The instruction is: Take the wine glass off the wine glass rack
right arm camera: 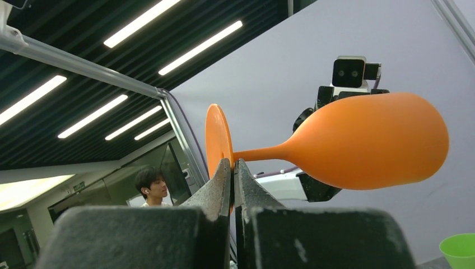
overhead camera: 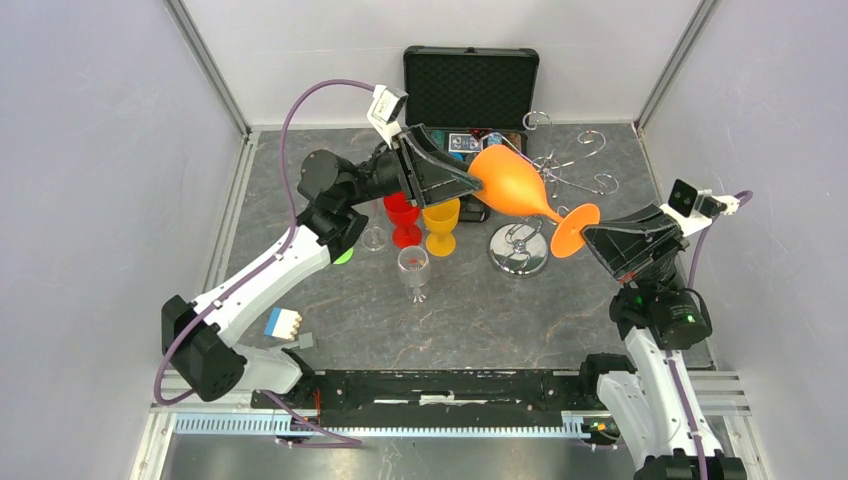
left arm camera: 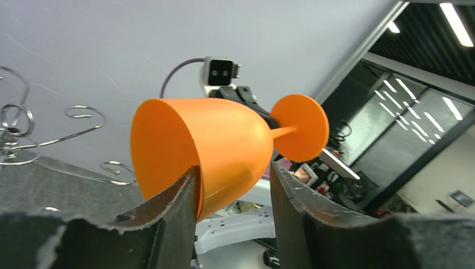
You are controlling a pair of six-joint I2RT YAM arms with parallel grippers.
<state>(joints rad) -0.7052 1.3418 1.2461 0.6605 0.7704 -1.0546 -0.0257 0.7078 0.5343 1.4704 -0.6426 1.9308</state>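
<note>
An orange wine glass [overhead camera: 515, 185] hangs on its side in the air between both arms, above the table and in front of the rack. My left gripper [overhead camera: 455, 180] is still partly open, closing on the bowl's rim; in the left wrist view the fingers [left arm camera: 234, 168] stand apart, one at the bowl's open mouth and one outside its wall. My right gripper [overhead camera: 590, 232] is shut on the glass's round foot; in the right wrist view the jaws [right arm camera: 232, 162] pinch the foot's edge, with the bowl [right arm camera: 369, 140] beyond. The silver wire wine glass rack [overhead camera: 518, 247] stands behind, its hooks [left arm camera: 17, 134] bare.
A red glass [overhead camera: 402, 218], a yellow glass [overhead camera: 440, 225] and a clear glass [overhead camera: 413, 270] stand left of the rack. An open black case [overhead camera: 470, 80] lies at the back. A blue and white block [overhead camera: 283, 322] lies near the left arm's base.
</note>
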